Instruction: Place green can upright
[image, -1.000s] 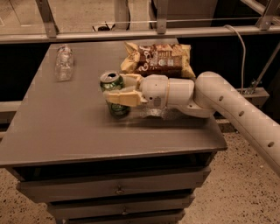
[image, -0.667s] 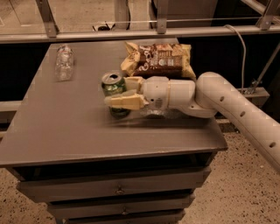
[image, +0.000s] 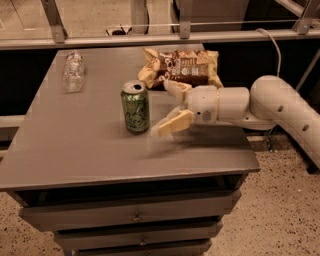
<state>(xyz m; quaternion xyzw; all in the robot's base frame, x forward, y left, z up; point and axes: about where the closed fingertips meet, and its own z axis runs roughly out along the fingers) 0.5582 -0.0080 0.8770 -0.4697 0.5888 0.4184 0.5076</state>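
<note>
Standing upright near the middle of the surface (image: 75, 145), the green can (image: 135, 107) looks free of the claw (image: 165, 109), spread open just to its right, so pulling straight back without brushing it seems wisest.

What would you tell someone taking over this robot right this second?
Gripper: open, just right of the green can, not gripping it.
Green can: upright on the table, pull-tab end up, in front of the chip bag; a clear bottle sits at the far left.
Done: the can stands on its own.
Left: probably only drawing the arm away without bumping the can.
</note>
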